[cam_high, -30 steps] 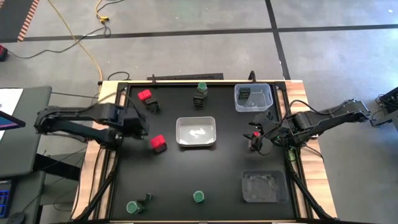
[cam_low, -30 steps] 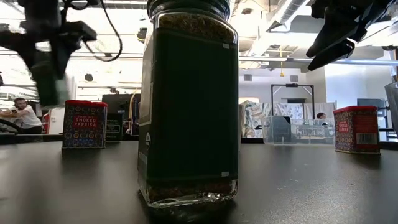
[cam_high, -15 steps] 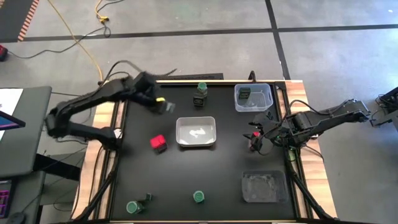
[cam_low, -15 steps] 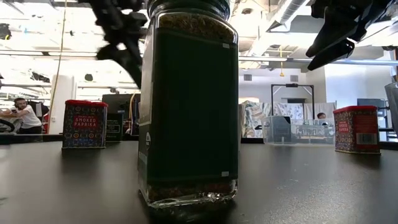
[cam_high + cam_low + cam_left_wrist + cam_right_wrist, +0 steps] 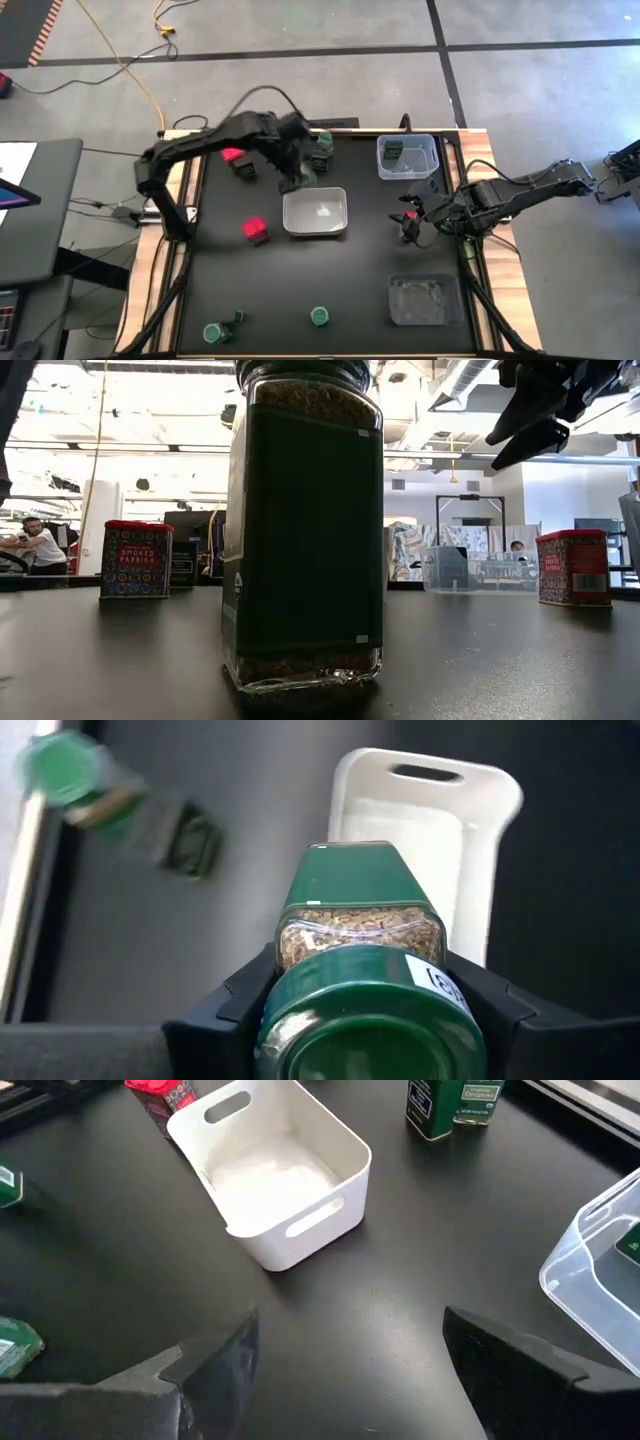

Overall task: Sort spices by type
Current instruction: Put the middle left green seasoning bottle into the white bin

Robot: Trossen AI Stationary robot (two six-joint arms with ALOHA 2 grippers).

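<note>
High view: three red boxes [image 5: 254,230], a white bin [image 5: 316,213] — the left hand [image 5: 293,180] at its rim.

Left wrist view: left hand clamps a green-lidded jar [image 5: 365,970] of herbs above the bin.

Right wrist view: right hand [image 5: 345,1355] wide, empty, above the desk [image 5: 390,1260].

Black table [image 5: 330,270] with trays [image 5: 315,212], red tins [image 5: 255,230], green-lidded jars [image 5: 319,317].

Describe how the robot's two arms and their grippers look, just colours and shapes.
Both arms are dark, near-black jointed links. The left arm carries a looping black cable. The left gripper has broad matte-black fingers; the right gripper has dark, angular fingers. A small red tin sits below the right arm's wrist.
</note>
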